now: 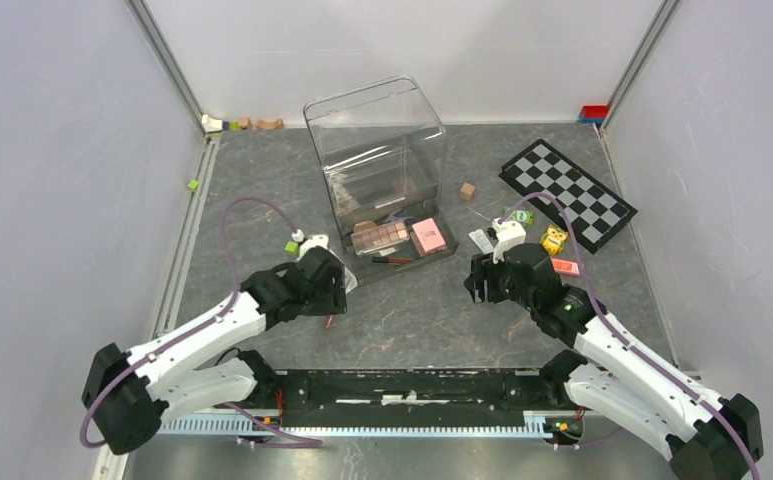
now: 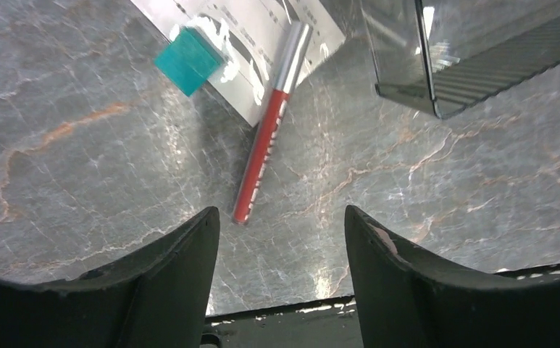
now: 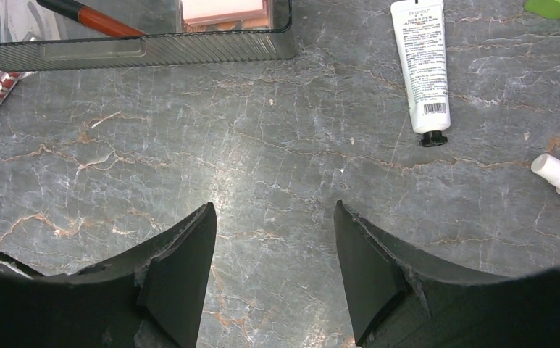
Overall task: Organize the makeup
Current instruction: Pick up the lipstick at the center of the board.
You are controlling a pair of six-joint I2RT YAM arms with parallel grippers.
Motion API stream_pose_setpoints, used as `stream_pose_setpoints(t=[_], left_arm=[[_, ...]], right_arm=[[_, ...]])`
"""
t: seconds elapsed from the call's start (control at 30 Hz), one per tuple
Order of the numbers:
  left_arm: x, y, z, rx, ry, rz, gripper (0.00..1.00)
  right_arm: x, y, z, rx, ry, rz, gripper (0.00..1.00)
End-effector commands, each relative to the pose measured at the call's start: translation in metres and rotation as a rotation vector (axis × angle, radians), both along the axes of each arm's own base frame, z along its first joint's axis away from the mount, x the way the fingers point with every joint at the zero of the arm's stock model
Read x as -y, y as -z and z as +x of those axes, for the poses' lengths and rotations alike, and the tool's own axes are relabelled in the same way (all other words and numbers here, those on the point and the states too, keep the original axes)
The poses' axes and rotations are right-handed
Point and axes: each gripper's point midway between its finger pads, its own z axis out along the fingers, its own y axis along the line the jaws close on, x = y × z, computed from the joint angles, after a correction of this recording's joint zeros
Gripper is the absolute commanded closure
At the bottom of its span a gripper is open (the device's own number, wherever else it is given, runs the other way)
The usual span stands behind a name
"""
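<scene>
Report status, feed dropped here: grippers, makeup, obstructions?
Left gripper open, empty. Right gripper open, empty. Red pencil on table ahead of left gripper. Teal cube nearby.

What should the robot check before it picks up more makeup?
1. The left jaws are apart with nothing between them: ok.
2. The red pencil is loose, with nothing on top of it: ok.
3. The red pencil is centred between the left jaws: not ok. It lies ahead of them, slanted and off to one side.
4. The right jaws are apart and empty: ok.
5. The white tube is clear of its neighbours: ok.
6. There is room left in the clear tray: cannot tell.
</scene>
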Motion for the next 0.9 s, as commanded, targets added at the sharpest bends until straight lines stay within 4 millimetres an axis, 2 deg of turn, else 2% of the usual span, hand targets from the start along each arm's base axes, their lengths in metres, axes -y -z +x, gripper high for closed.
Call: stream_pose_setpoints(t=[0.0, 0.2, 0.37, 0.43, 0.63, 0.87], left_arm=[[0.007, 0.013, 0.002, 0.017, -0.061, 0.050, 0.32], [0.000, 0.036, 0.002, -0.002, -0.085, 0.117, 0.37], [0.010, 0.056, 0.002, -0.035, -0.063, 0.104, 0.41], [0.010, 0.063, 0.002, -0.049, -0.056, 0.130, 0.48], [0.007, 0.059, 0.014, -0.015, -0.045, 0.188, 0.50], [0.007, 0.070, 0.020, -0.024, -0.030, 0.247, 0.52]], right_arm=[[-0.004, -0.005, 0.002, 0.020, 0.005, 0.036, 0.33], [-0.006, -0.005, 0.001, 0.013, -0.005, 0.042, 0.33], [-0.006, -0.006, 0.002, 0.015, -0.012, 0.032, 0.33], [-0.007, -0.007, 0.002, 0.017, -0.019, 0.023, 0.32], [-0.005, -0.009, 0.003, 0.016, -0.031, -0.006, 0.33], [0.000, -0.007, -0.003, 0.021, -0.014, 0.013, 0.33]])
